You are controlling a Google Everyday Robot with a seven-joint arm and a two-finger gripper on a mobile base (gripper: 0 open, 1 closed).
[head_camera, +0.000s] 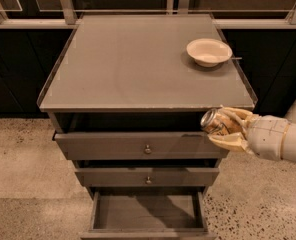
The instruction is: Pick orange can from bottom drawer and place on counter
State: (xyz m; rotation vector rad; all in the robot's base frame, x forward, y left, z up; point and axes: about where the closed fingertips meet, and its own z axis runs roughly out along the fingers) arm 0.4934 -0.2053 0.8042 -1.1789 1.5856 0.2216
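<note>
End effector clamps orange can just below counter front-right edge.

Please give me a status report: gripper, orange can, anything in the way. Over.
Gripper shut on orange can, just below counter edge, front right corner. Bottom drawer open. White bowl on counter, back right, may limit placement there.

shiny metal orange can in smooth plastic tool by front-right corner of matt grey counter
</note>
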